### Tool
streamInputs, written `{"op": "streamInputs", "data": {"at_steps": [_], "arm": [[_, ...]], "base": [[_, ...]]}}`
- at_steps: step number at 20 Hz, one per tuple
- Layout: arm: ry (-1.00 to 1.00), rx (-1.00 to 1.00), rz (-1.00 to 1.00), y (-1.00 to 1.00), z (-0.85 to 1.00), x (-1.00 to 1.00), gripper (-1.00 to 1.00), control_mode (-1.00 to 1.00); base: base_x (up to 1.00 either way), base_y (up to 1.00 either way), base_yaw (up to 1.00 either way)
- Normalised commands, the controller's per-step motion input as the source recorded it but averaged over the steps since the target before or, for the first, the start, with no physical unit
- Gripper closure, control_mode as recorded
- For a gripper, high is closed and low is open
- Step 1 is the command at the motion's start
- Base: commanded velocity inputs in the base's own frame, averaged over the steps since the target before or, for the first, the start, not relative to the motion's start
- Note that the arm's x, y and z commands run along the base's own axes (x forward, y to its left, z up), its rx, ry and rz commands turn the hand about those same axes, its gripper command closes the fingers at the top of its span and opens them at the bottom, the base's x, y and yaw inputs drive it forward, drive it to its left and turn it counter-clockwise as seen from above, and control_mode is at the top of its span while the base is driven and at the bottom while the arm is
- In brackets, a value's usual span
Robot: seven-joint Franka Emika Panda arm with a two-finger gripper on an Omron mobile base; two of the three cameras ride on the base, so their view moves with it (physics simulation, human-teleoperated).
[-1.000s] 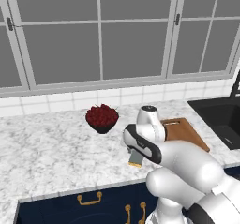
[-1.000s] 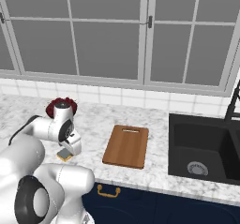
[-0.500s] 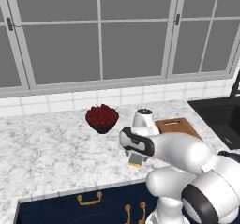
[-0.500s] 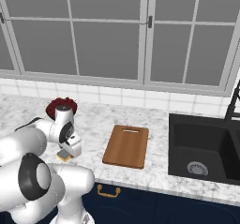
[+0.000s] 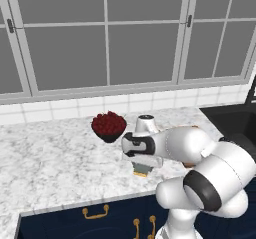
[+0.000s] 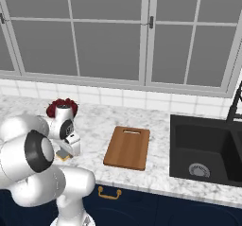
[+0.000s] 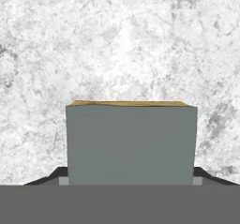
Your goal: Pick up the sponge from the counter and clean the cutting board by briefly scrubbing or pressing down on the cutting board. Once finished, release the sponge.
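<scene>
The pincer (image 5: 142, 167) straddles the sponge (image 7: 131, 142) on the bench (image 5: 50, 158), its tips flanking the block; whether it grips is unclear. The cutting board (image 6: 127, 147) waits well off to its side, unscrubbed; lifting, scrubbing and releasing remain.

Count on the worktop (image 6: 156, 175): one sponge (image 7: 131, 142), near the front edge; one cutting board (image 6: 127, 147), mid-counter beside the sink; one dark bowl (image 5: 109, 127) of red fruit, toward the back. Fixtures: one black sink (image 6: 206, 153) with one drain (image 6: 197, 170); one black tap (image 6: 234, 107). Gold cabinet handles (image 5: 95, 213) below the front edge: three visible from the left, one from the right. One robot hand (image 5: 142, 165).
</scene>
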Motion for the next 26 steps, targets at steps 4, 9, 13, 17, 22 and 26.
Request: {"op": "streamInputs", "data": {"at_steps": [4,9,13,17,22,26], "arm": [[-0.08,0.04,0.00,-0.03,-0.30,-0.04,1.00,-1.00],[-0.12,0.12,0.00,-0.30,0.02,-0.17,1.00,-1.00],[-0.15,0.09,0.00,-0.88,0.27,-0.48,1.00,-1.00],[-0.05,0.03,-0.02,-0.99,0.55,-0.29,1.00,-1.00],[0.00,0.06,-0.06,-1.00,0.45,-0.04,1.00,-1.00],[0.00,0.08,-0.08,-0.92,0.03,0.03,1.00,-1.00]], "base": [[0.00,0.00,0.00],[0.00,0.00,0.00],[0.00,0.00,0.00],[0.00,0.00,0.00],[0.00,0.00,0.00],[0.00,0.00,0.00]]}}
